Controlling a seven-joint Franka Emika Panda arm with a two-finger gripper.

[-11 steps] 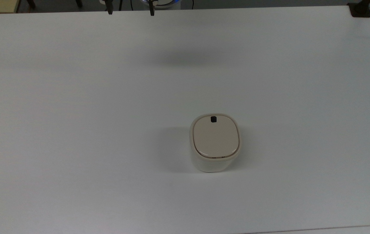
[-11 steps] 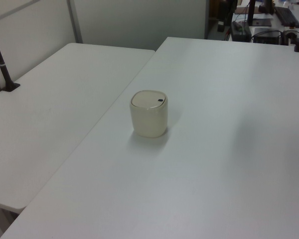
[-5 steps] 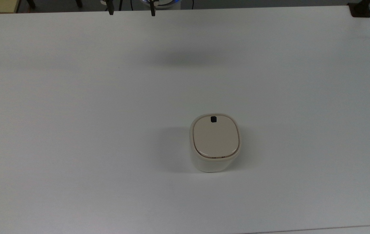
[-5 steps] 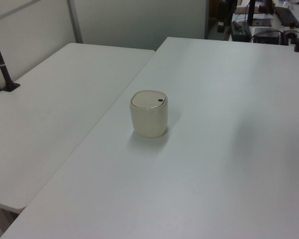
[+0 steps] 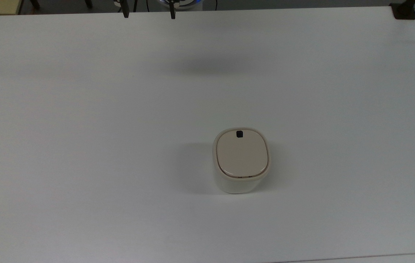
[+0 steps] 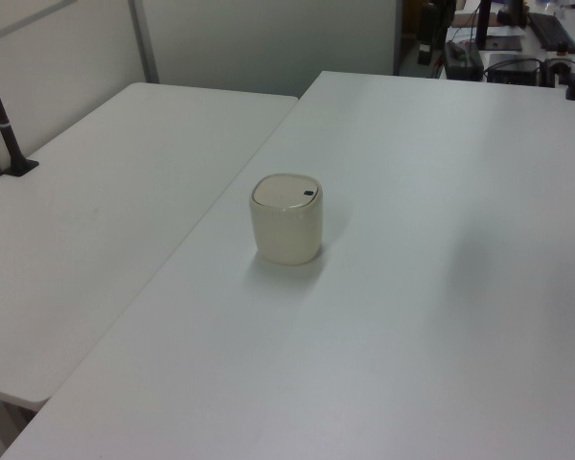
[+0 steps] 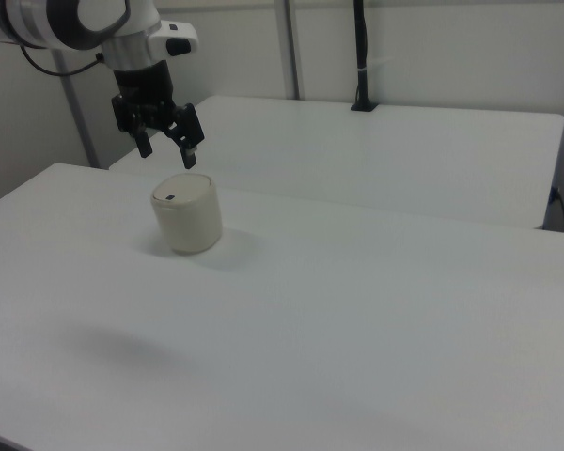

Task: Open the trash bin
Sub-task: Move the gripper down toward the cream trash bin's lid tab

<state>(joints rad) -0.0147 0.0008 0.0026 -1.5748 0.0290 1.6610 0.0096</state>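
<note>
We are noting the trash bin (image 5: 241, 160) sitting lid-shut mid-table (image 5: 83, 146), likely light, rigid and slick, so we are favouring a press on its black button (image 5: 239, 134), the tool (image 7: 168, 150) hanging spread, empty.

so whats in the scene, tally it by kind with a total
trash bin: 1
white tables: 2
gripper, jaws apart: 1
black clamped poles: 3
total: 7
</note>
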